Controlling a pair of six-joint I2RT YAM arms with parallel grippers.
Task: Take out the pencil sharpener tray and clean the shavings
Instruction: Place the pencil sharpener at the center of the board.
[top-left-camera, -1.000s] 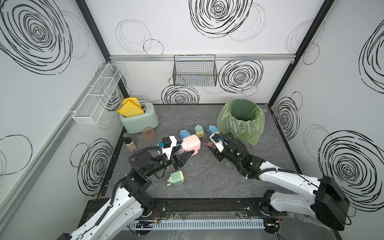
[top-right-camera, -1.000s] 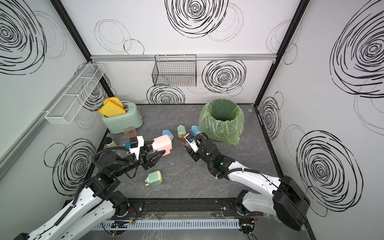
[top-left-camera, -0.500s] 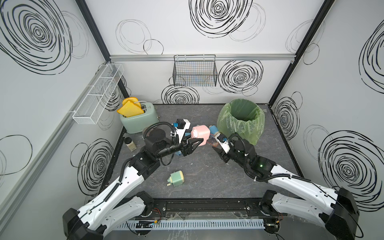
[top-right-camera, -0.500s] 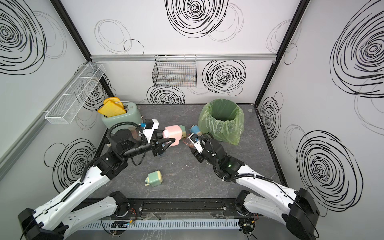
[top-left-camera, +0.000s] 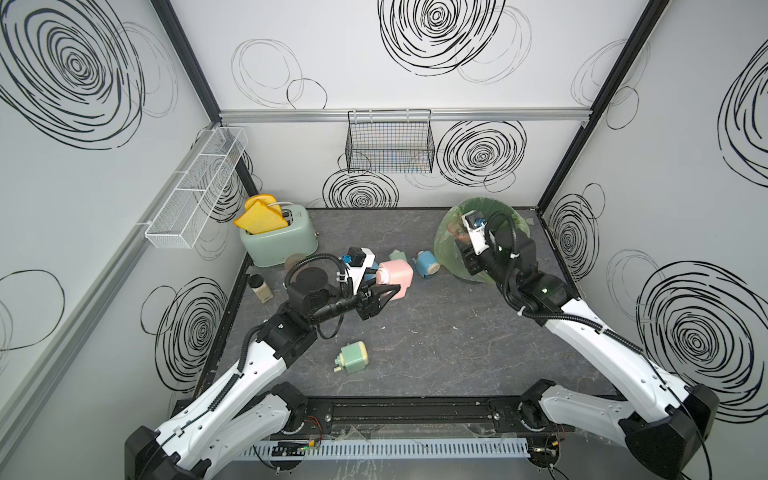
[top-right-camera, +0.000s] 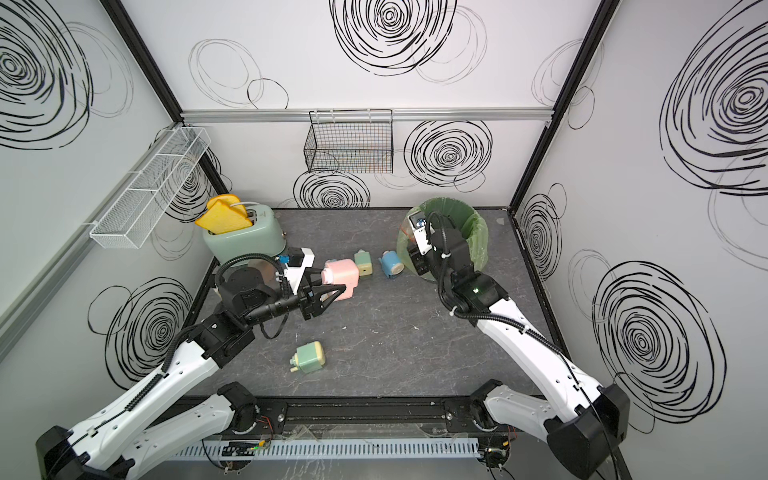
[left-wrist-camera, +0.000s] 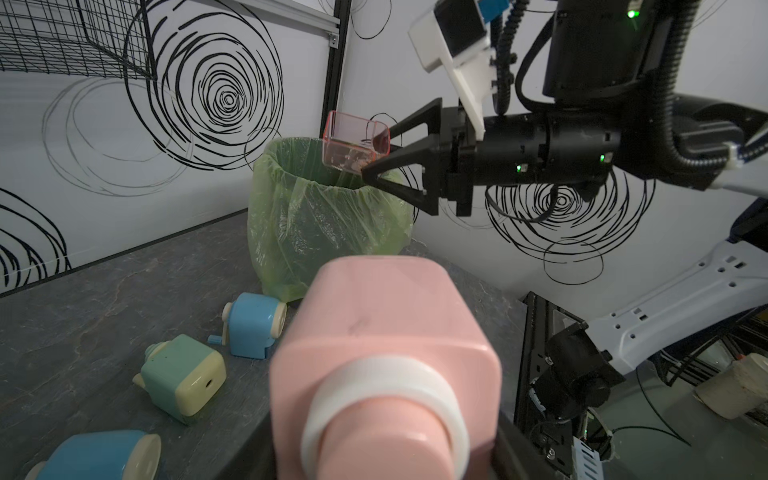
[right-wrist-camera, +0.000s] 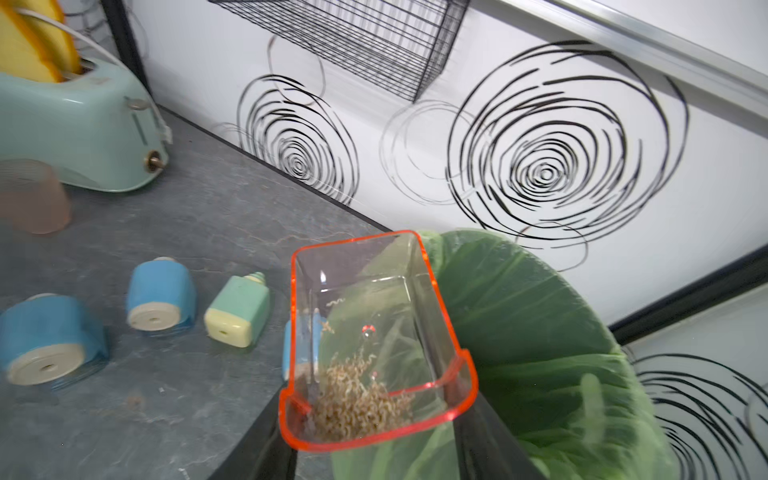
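Orange tray now over green bin

Right wrist view: pink cup blurred, cut by picture edge. Blue sharpener mostly hidden behind tray. Left wrist view: pink sharpener cut off by bottom edge.

Bright, even light in both top views, soft shadows on the counter. Wrist views dimmer; beside the toaster the cup blurs; the tray glints.
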